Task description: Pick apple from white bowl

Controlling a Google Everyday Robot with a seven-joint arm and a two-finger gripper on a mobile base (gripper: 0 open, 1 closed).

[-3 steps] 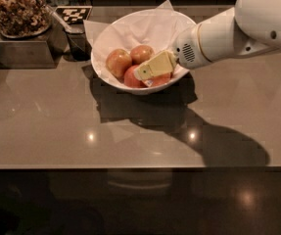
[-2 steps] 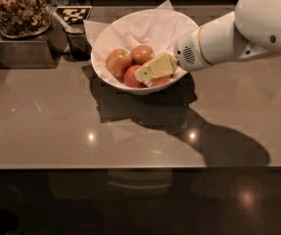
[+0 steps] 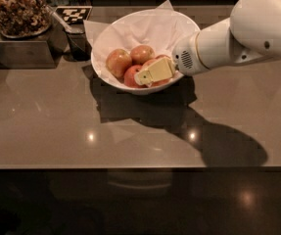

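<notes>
The pale yellow gripper (image 3: 142, 76) is laid across the large red apple with a yellow-green patch (image 3: 154, 61) inside the round glossy white bowl (image 3: 125, 88); whether it is clenched or released cannot be told. Since the apple is crowded by three others, it could be rolled aside or a neighbour lifted if the grip is off-centre. The bowl might be dragged over the polished brown stone counter (image 3: 81, 131), where lamps are mirrored in a dim room.
</notes>
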